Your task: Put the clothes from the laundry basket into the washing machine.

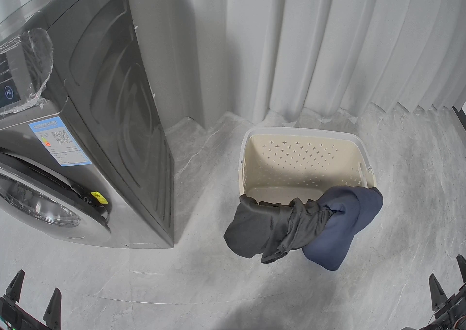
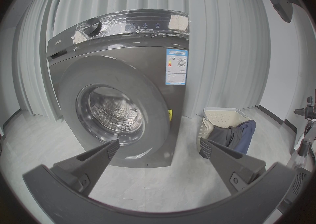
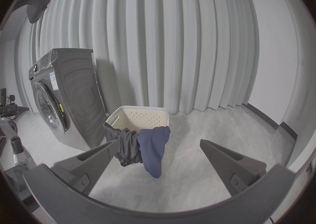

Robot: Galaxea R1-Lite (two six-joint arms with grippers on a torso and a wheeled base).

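Left gripper: your left gripper (image 2: 158, 145) sits low over the floor (image 1: 194, 272) in front of the washing machine (image 1: 111, 117), fingers spread wide with nothing between them.
Right gripper: your right gripper (image 3: 159, 145) is just as wide apart and holds nothing. It hangs low, short of the laundry basket (image 1: 301, 131) and well apart from it.
Clothes: you have two pieces, both draped over the basket's near rim and hanging down its outer side. The dark grey garment (image 1: 272, 229) covers the near left corner. The navy garment (image 1: 349, 224) covers the near right corner. The two overlap in the middle, the grey one lying across the navy.
Laundry basket: cream plastic with perforated walls, standing upright on the floor close to the curtain (image 1: 315, 30). Its inner back wall shows bare above the clothes.
Washing machine: a dark grey front-loader to the left of the basket (a strip of bare floor lies between them). Its round door (image 2: 112, 116) stands slightly ajar, with the steel drum visible through the glass.
Backdrop: pale pleated curtain runs behind both machine and basket.
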